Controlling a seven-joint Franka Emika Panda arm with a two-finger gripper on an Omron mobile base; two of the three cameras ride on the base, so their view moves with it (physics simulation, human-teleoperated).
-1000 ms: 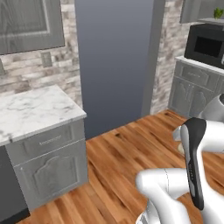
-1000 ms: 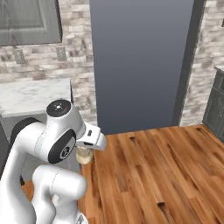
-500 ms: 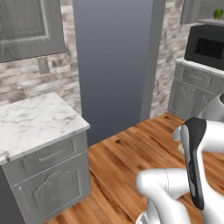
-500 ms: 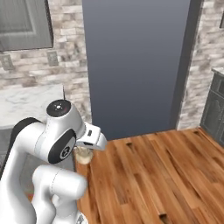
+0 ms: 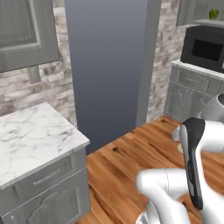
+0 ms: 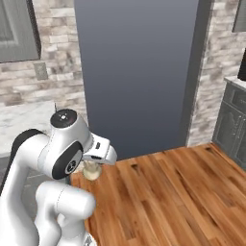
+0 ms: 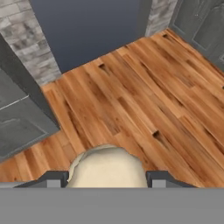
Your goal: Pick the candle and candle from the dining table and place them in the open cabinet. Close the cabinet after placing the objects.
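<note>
**A:** What step is this?

**B:** Carrying, I'd judge. In the hand view the end effector (image 7: 107, 177) has its two dark tips pinching a cream, rounded wax candle (image 7: 107, 168) between them, the candle bulging up at six o'clock of that view. From the right base view the same pale candle (image 6: 91, 171) hangs under the wrist, just below the white arm's dark-jointed elbow, over the warm brown plank floor (image 6: 163, 192).

**A:** So one candle is off the dining surface. Which one?

**B:** The cream one, by its colour. I can't make out a wick from here.

**A:** And the cabinet?

**B:** From the left base view, a grey wood-grain wall cabinet (image 5: 26, 30) with a panelled door sits at about ten o'clock, above a white grey-veined marble surface (image 5: 30, 140) on grey panelled drawers. That door looks shut, so I cannot tell whether it is the target. At two o'clock a black microwave (image 5: 203, 48) stands on another grey unit, with an open pale shelf (image 5: 205, 21) above it carrying something small and green. Straight ahead at twelve is a tall slate-blue panel (image 5: 109, 65) between stone-tiled walls.

**A:** What does the next move call for?

**B:** As I read it, the base has to bring the open cabinet within reach. Then the arm must lift the candle from its low tucked pose to shelf height, keeping the pinch firm and the candle upright, and clear the door edges before setting it down.
</note>
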